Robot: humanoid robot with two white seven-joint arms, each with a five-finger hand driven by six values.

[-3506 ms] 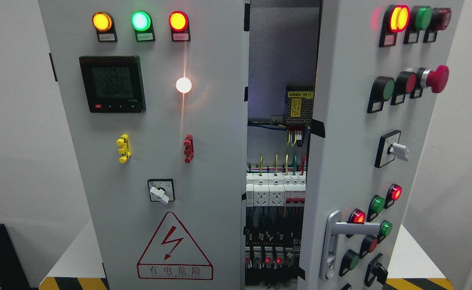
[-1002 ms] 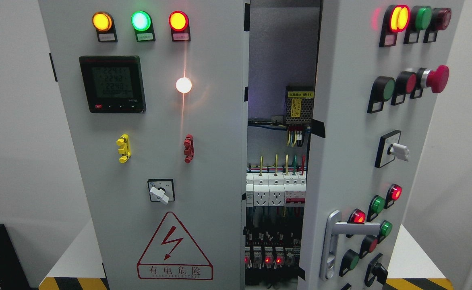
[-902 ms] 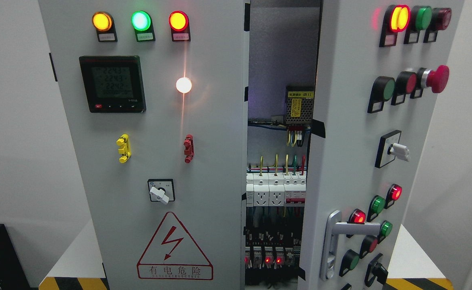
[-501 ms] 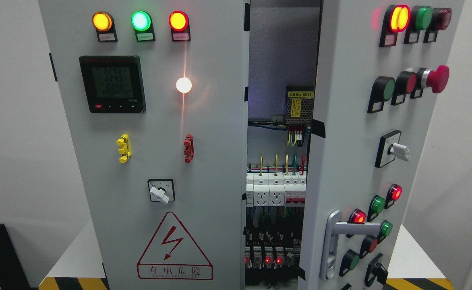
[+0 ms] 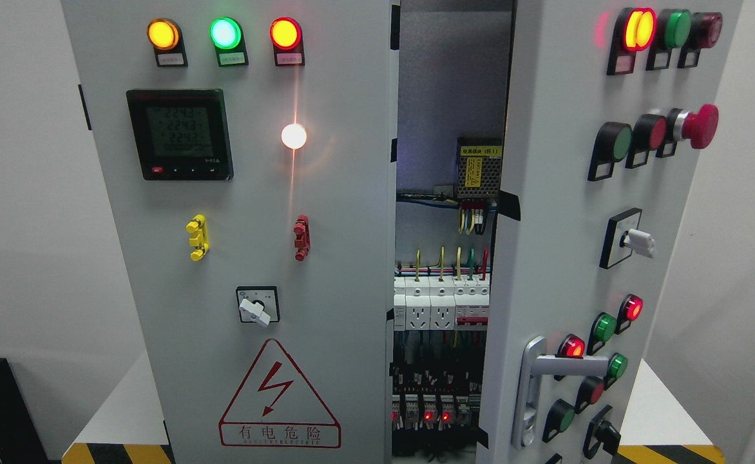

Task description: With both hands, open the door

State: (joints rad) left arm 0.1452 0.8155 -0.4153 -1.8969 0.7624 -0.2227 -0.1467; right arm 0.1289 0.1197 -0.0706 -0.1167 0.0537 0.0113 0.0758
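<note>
Neither of your robot's hands shows here. The right door (image 5: 564,212) stands swung ajar at the picture's right, its silver handle (image 5: 532,386) low, exactly as before; only the meter (image 5: 180,134) digits differ. Breakers (image 5: 440,303) show through the gap beside the left door (image 5: 248,258).

The tall grey metal cabinet (image 5: 326,258) is cut off at the top and bottom edges of the picture, so its roof and base cannot be seen. Its swung-out grey right door (image 5: 577,258) hides the right part of the wiring inside, and the lowest black buttons (image 5: 600,435) on that door run out of frame. The small white labels (image 5: 231,58) under the lamps on the cabinet's left door are too small to read.
</note>
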